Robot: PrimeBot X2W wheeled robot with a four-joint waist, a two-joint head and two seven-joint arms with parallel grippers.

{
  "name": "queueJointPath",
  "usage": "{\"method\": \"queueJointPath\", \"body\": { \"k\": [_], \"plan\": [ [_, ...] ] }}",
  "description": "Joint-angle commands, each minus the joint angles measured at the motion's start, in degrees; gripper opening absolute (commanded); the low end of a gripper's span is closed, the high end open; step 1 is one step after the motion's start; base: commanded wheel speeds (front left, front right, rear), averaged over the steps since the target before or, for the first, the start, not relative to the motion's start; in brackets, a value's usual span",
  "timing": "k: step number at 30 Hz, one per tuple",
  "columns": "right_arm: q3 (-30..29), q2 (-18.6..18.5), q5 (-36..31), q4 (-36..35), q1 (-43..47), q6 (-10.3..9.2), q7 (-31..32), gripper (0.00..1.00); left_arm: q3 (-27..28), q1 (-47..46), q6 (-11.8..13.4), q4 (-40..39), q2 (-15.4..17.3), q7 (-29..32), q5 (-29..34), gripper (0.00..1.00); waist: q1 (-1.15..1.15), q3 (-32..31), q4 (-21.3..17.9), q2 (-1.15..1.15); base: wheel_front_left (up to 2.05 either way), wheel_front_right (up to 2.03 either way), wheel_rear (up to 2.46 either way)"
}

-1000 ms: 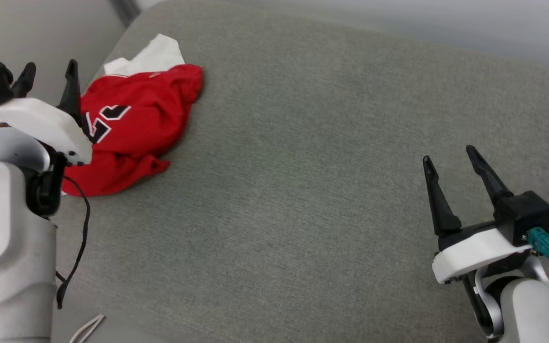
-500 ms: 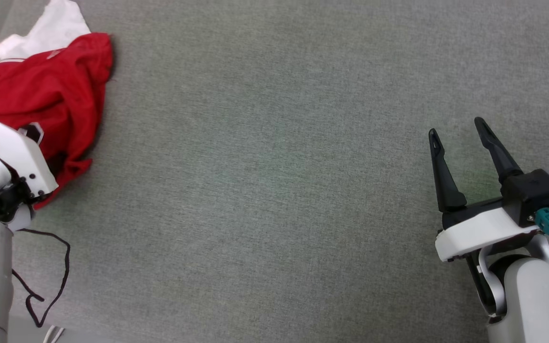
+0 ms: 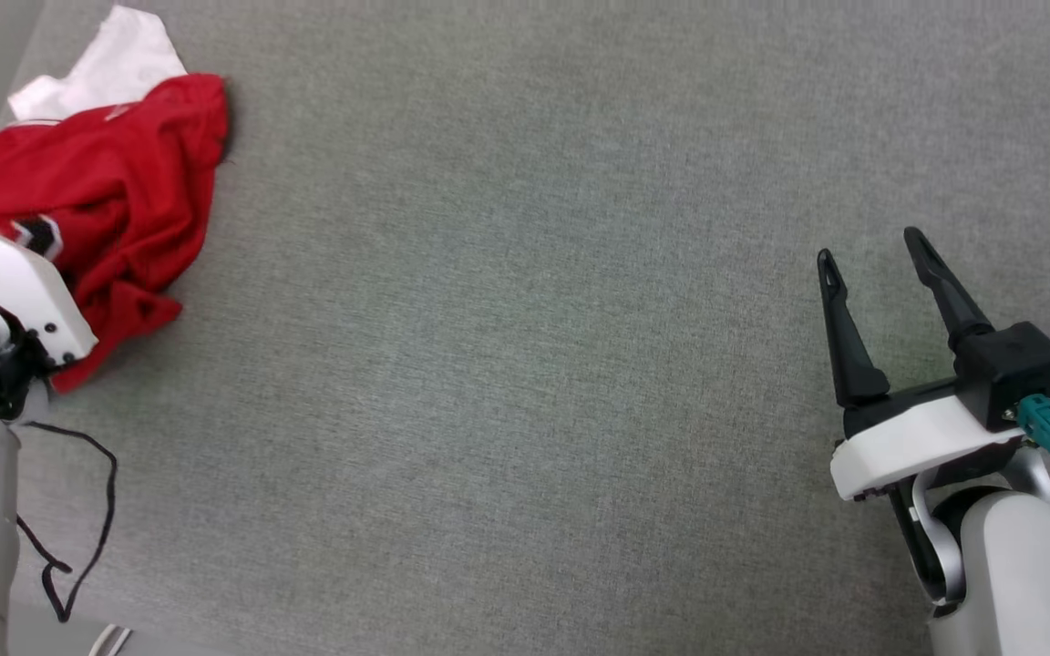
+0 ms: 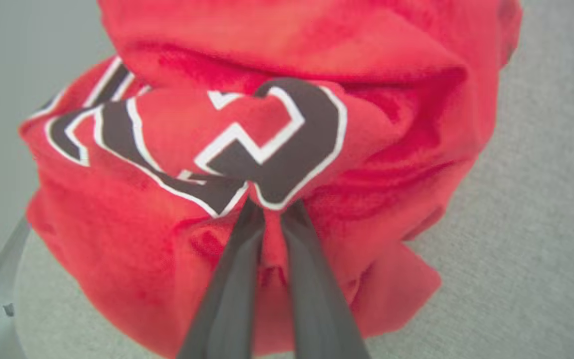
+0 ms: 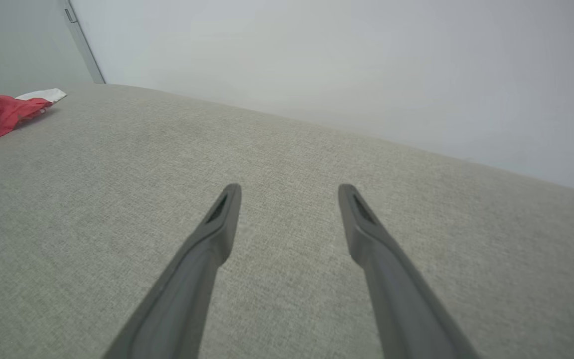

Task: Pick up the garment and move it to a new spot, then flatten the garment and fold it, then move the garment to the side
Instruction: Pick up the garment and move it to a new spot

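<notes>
Head view: the garment (image 3: 115, 173), crumpled at ten o'clock on the grey surface (image 3: 525, 364), long axis roughly one-to-seven, white sleeve (image 3: 124, 55) toward one; right gripper (image 3: 871, 251) at four o'clock, jaws apart. Left wrist view: left gripper (image 4: 269, 209) pinched onto a raised fold below the number (image 4: 267, 144); cloth probably light, limp, best taken by folds. Right wrist view: garment at nine o'clock.

Left end effector (image 4: 270, 208) pinched, right end effector (image 3: 868, 248) splayed.
</notes>
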Motion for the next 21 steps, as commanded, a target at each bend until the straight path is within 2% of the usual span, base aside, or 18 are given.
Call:
{"method": "queueJointPath", "body": {
  "k": [1, 12, 16, 21],
  "plan": [
    [0.1, 0.0, 0.3, 0.2, 0.0, -0.04, -0.3, 1.0, -0.1, -0.6, 0.5, -0.4, 0.7, -1.7, 0.5, 0.0, -0.01, -1.4, 0.5, 0.0, 0.0, 0.0, 0.0],
    [-0.6, 0.0, 3.3, 2.5, 4.3, -0.04, -1.5, 1.0, -2.2, -4.8, 2.2, -4.5, 1.0, -25.1, 5.5, 0.0, -0.01, -11.9, 1.4, 0.0, 0.0, 0.0, 0.0],
    [-0.8, 0.0, 4.4, 2.9, 5.9, -0.04, -1.8, 1.0, -3.3, -5.3, 1.8, -6.3, -0.1, -30.0, 6.4, 0.0, -0.01, -15.5, 0.5, 0.0, 0.0, 0.0, 0.0],
    [-1.0, 0.0, 6.0, 3.4, 8.2, -0.04, -2.0, 1.0, -5.8, -4.1, 1.3, -9.7, -2.9, -32.2, 7.2, 0.0, -0.01, -19.6, -1.9, 0.0, 0.0, 0.0, 0.0]
  ]
}}
